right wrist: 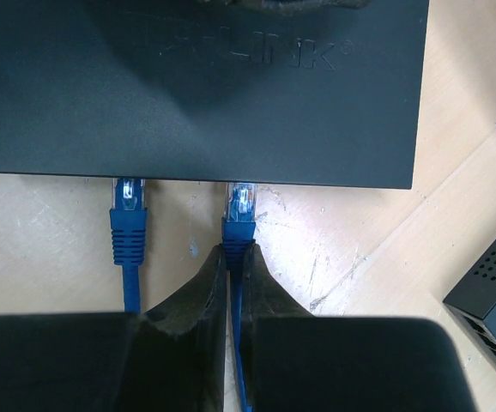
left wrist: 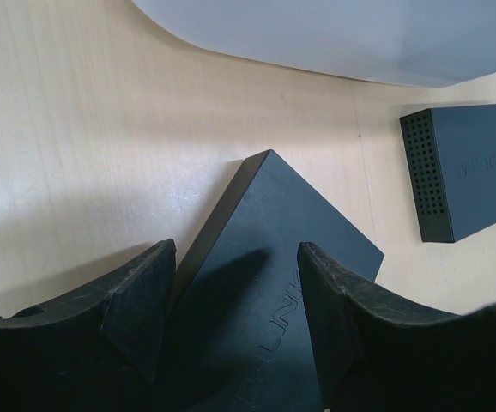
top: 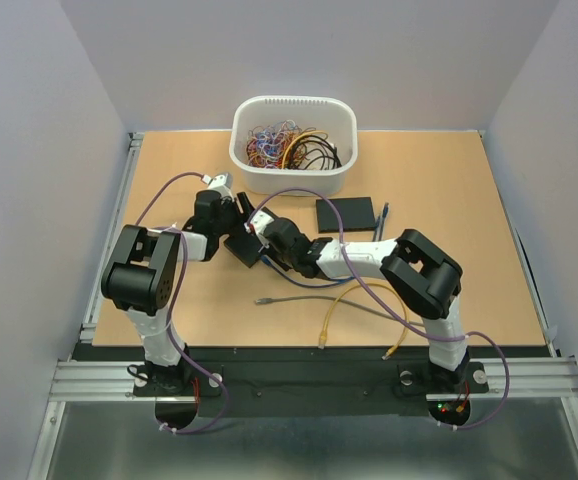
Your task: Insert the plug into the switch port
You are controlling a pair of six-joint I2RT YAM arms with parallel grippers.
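Observation:
The thin yellow cable (top: 354,297) lies loose on the table in front, with a clear plug at each end (top: 324,340), free of both grippers. The black switch (top: 247,250) lies between the grippers and shows in the right wrist view (right wrist: 196,86). My right gripper (right wrist: 238,253) is shut on a blue cable's connector (right wrist: 241,206), whose clear tip meets the switch's port edge. A second blue connector (right wrist: 129,210) sits in a port to its left. My left gripper (left wrist: 235,257) is open, its fingers straddling the switch's top (left wrist: 265,257) near a corner.
A look-alike black box (top: 346,214) lies to the right, seen also in the left wrist view (left wrist: 471,172). A white bin (top: 294,185) of tangled cables stands at the back. A grey cable (top: 299,300) lies near the yellow one.

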